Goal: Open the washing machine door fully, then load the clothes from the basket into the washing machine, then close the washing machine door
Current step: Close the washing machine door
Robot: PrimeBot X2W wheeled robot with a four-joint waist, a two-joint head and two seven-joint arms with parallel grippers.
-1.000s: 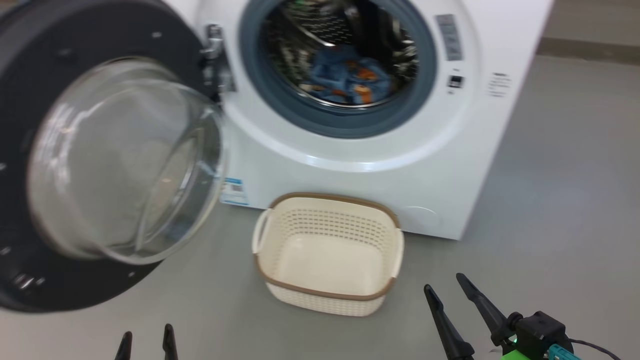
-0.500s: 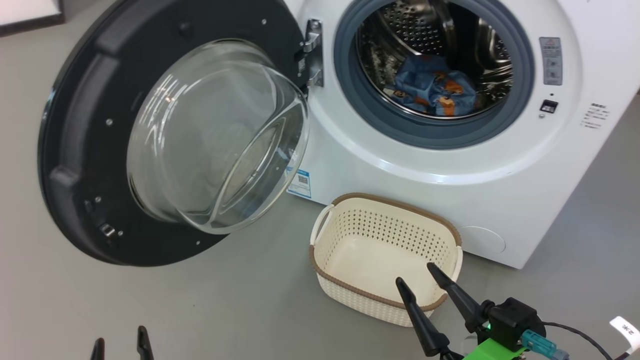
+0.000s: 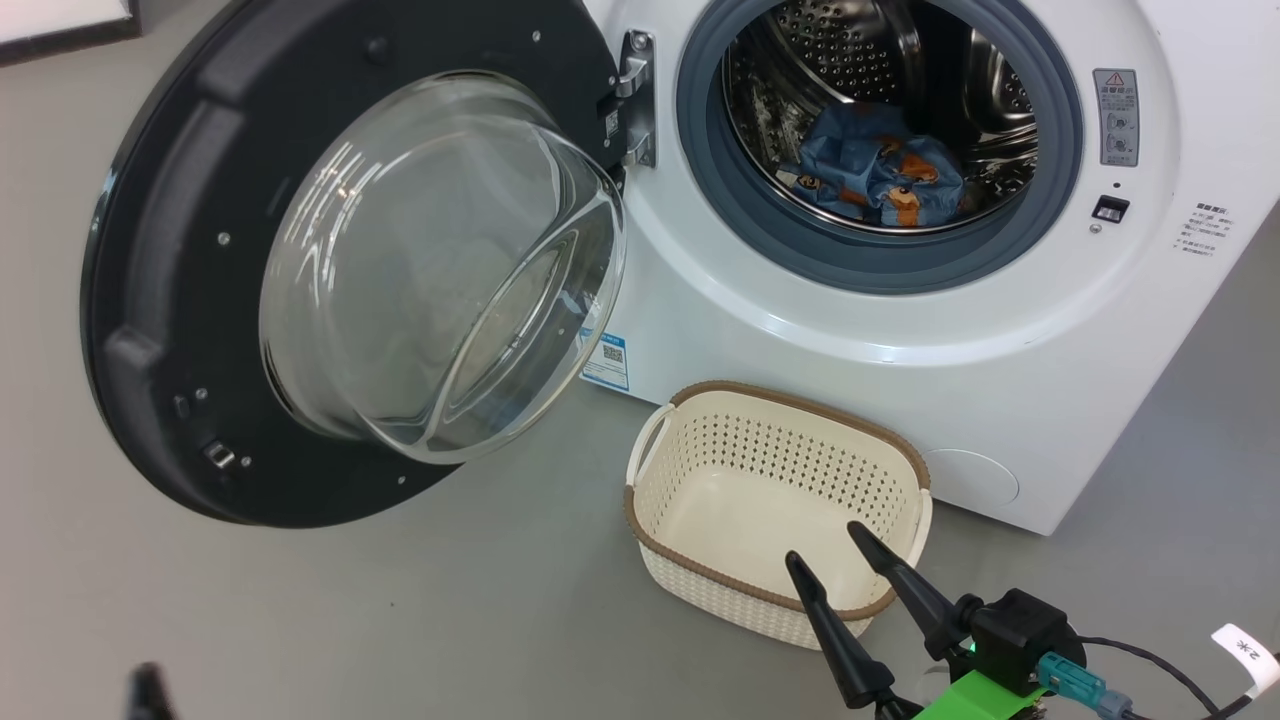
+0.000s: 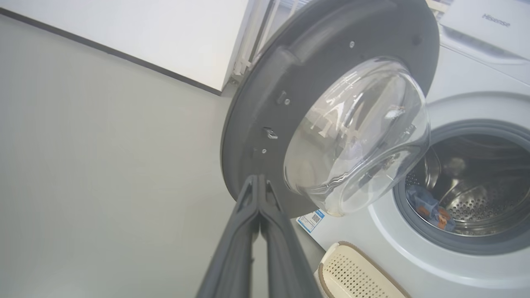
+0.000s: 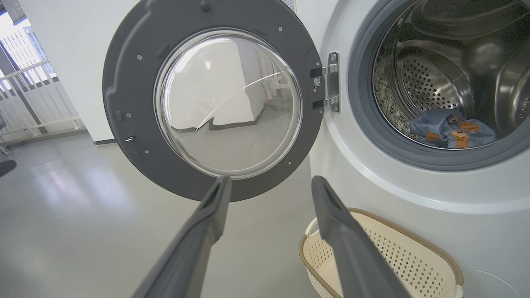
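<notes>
The washing machine (image 3: 850, 380) stands with its door (image 3: 150, 250) swung wide to the left, glass bowl facing me. The clothes (image 3: 875, 170), blue fabric with orange figures, lie inside the steel drum. On the floor in front stands the basket (image 3: 780, 393), with nothing inside. My right gripper (image 3: 826, 545) is open above the basket's near rim, holding nothing. My left gripper (image 3: 150, 690) is a blurred dark tip at the bottom left. In the left wrist view my left gripper (image 4: 258, 178) is shut on nothing, pointing at the door's (image 4: 256, 103) lower rim. The right wrist view shows my right gripper (image 5: 271, 182) open, with the door (image 5: 132, 62), clothes (image 5: 447, 128) and basket (image 5: 414, 265) ahead.
Grey floor (image 3: 400, 600) spreads left and in front of the machine. A white wall with a dark baseboard (image 4: 124, 54) runs behind the door. The machine's white panel reads Hisense. A white railing (image 5: 25, 103) is far left. A cable and tag (image 3: 1245, 650) trail from my right wrist.
The head camera turned left early on, then steadied. My left gripper has shut; its two fingers are now one blurred tip further left. The right gripper has moved sideways.
</notes>
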